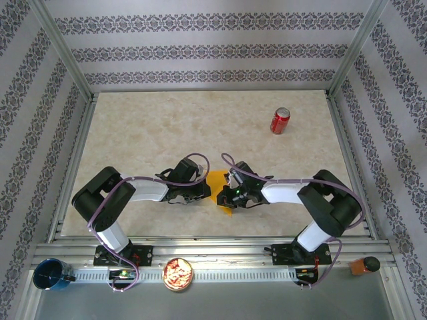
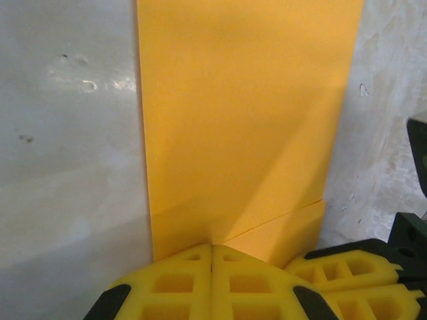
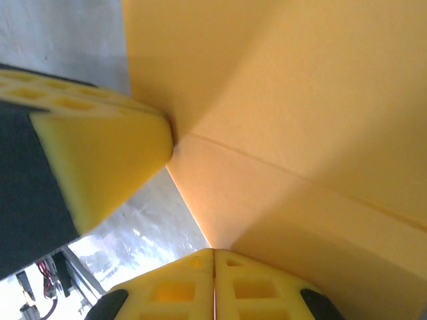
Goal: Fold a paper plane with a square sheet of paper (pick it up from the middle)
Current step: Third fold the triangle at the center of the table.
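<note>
Looks mid-fold, left gripper (image 2: pixel 212 257) and right gripper (image 3: pixel 213 259) both pinching the square sheet of paper (image 2: pixel 240 133); next crease wants edges aligned.

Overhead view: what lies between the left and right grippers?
The creased orange-yellow sheet of paper fills the gap between the left gripper and the right gripper in the top view. The wrist views show each gripper shut on its edge.

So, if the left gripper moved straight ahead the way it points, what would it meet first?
The orange paper, lying directly before the shut left gripper; the two seem to touch.
</note>
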`<control>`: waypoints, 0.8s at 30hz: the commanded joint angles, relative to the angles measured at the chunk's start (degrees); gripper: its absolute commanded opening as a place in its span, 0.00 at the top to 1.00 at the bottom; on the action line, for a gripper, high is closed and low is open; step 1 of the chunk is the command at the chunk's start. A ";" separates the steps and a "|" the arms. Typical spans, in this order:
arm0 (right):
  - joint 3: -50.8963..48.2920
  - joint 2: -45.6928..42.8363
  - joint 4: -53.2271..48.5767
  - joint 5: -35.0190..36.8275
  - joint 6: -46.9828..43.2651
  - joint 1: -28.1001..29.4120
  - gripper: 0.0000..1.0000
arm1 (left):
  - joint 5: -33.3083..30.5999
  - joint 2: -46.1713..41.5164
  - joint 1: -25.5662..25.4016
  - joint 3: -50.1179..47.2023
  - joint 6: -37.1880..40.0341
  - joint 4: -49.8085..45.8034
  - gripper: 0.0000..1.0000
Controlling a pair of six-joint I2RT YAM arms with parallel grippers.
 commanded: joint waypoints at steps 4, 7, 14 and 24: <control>2.45 -0.74 0.03 -0.93 0.01 1.02 0.90 | -3.79 1.84 -0.28 -1.38 1.71 -6.88 1.00; 4.74 1.97 0.05 -0.63 0.08 1.51 0.89 | -3.79 1.71 -0.28 -1.47 1.53 -6.78 1.00; 3.72 6.18 1.19 -0.01 0.28 1.49 0.89 | -4.13 1.68 -0.28 -1.79 1.35 -6.56 1.00; -5.11 -1.43 1.54 -2.18 -0.32 0.86 0.88 | -6.78 2.08 -0.22 -3.46 1.18 -6.63 1.00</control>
